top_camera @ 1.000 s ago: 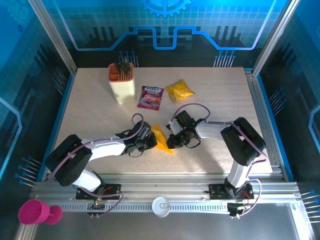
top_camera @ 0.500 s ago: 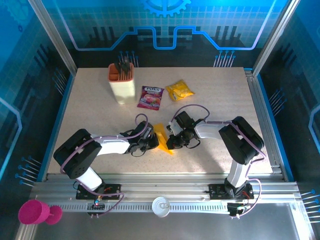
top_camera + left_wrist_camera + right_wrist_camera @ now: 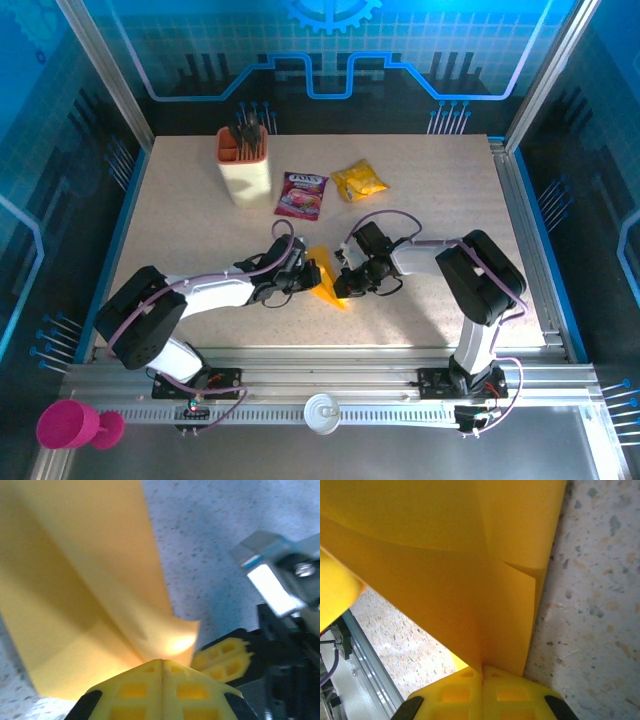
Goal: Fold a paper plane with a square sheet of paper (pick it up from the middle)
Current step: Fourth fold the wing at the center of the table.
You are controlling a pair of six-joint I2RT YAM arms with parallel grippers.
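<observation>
We see the left end effector [image 3: 303, 277] and the right end effector [image 3: 346, 284] facing each other low over the speckled desk [image 3: 440, 200]. The orange-yellow sheet of paper [image 3: 324, 272] is between their tips. The sheet is creased (no longer a flat square) and stands off the desk as a narrow, tilted wedge, with its pointed end just below the right end effector's tip.

From the left wrist, the left end effector [image 3: 162, 666] has its yellow fingers [image 3: 135, 692] pressed together, empty, just over the sheet's lower edge. The paper [image 3: 85, 580] rises ahead of the tips and to their left, and one corner curls over just above them. Just right of those tips sits a yellow finger of the right end effector [image 3: 222, 657], close beside the curled corner. We cannot tell whether it touches there.

From the right wrist, the right end effector [image 3: 482, 672] is likewise closed, with its fingers [image 3: 455, 696] nipping the sheet [image 3: 445, 555]. The paper fans out ahead of them with a diagonal crease, and bare desk lies to the right.

Well beyond both end effectors stand a beige holder [image 3: 245, 172], a purple printed packet [image 3: 303, 193] and a crinkled yellow snack packet [image 3: 358, 180]. All three are clear of the paper.
</observation>
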